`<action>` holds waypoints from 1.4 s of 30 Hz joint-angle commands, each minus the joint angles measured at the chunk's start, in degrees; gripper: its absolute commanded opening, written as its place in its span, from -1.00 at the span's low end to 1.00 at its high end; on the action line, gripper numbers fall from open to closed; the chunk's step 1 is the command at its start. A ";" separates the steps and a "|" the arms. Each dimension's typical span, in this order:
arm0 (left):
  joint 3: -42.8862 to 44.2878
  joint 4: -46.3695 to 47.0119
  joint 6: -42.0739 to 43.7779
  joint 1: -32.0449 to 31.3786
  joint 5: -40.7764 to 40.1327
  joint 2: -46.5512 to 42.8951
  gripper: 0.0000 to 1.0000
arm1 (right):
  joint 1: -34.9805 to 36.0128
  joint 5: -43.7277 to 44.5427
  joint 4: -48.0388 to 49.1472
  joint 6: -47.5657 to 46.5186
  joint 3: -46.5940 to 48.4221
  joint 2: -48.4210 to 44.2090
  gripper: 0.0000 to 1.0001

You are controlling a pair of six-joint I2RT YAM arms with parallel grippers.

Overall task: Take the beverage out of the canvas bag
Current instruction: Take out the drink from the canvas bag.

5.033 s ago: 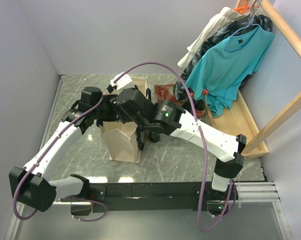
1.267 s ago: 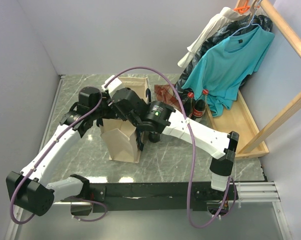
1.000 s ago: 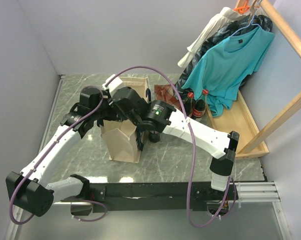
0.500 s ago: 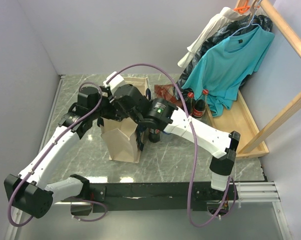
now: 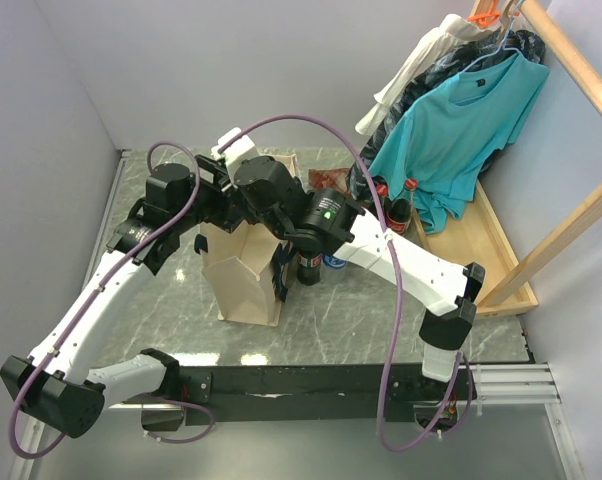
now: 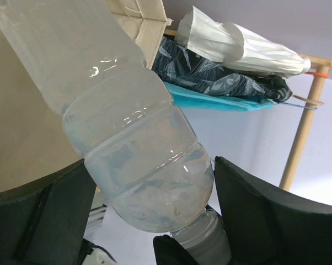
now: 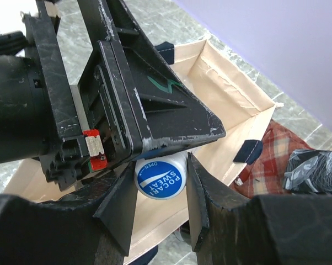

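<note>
Overhead, the mouth of the canvas bag (image 5: 243,285) was hidden. The right gripper (image 7: 160,165) clamped the beverage bottle (image 6: 133,160) by its blue cap (image 7: 161,176). The left gripper (image 6: 153,171) straddled its body, grip unclear.

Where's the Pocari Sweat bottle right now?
In the right wrist view, the Pocari Sweat bottle is centre frame, its cap pinched by the right end effector at the mouth of the canvas bag, beside the red plaid cloth.

Canvas bag (image 5: 243,285) upright on table (image 5: 331,320) — left arm (image 5: 91,300) and right arm (image 5: 401,260) above.
</note>
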 commanded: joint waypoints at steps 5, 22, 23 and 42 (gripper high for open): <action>0.53 1.68 9.74 0.24 -4.06 -1.98 0.76 | -0.53 4.56 4.71 -1.74 3.93 -4.87 -1.00; -1.60 4.79 8.33 0.24 -3.60 -5.50 0.93 | -0.97 5.70 6.47 -2.44 2.17 -6.28 -1.00; -0.97 3.63 8.94 0.24 -3.88 -5.41 0.93 | -1.14 5.70 6.47 -2.35 2.17 -6.45 -1.00; -2.90 1.25 5.87 0.24 -7.21 -10.06 0.93 | -1.76 6.23 6.73 -2.70 2.52 -6.63 -1.00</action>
